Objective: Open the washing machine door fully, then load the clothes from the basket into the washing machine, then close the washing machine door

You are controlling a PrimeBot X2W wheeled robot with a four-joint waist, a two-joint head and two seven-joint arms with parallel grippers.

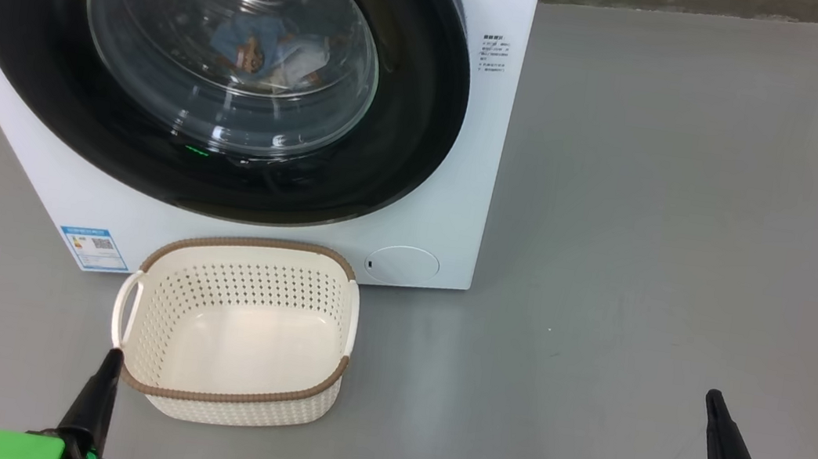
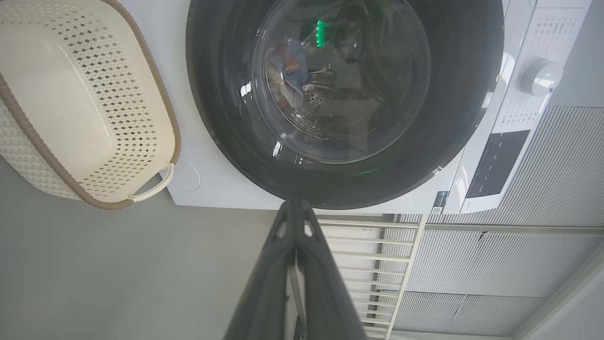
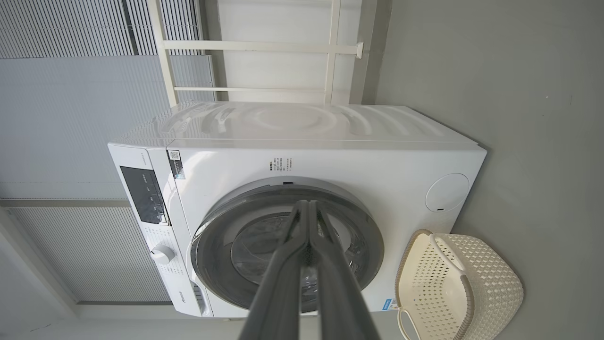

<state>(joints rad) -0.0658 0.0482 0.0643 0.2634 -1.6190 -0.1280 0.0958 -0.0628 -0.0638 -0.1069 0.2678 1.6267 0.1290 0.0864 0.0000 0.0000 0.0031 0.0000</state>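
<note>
Left tool (image 1: 114, 358): fingers pressed together, nothing in it. Right tool (image 1: 713, 397): same, closed and empty. Both arms sit low, fingers aimed at the washing machine (image 1: 481, 192). The left tip is just beside the near-left corner of the basket (image 1: 235, 412); the right is well apart, over bare floor (image 1: 651, 253). The basket is empty, on the floor close in front of the machine. The clothes (image 1: 267, 45) lie in the drum behind the washing machine door (image 1: 414, 104), which looks flush shut (so the task reads as done). Handling: clothes are soft, light and limp, so pinch a raised fold. The door is stiff and its rim glossy, likely slippery; hook the rim edge, not the glass.
</note>
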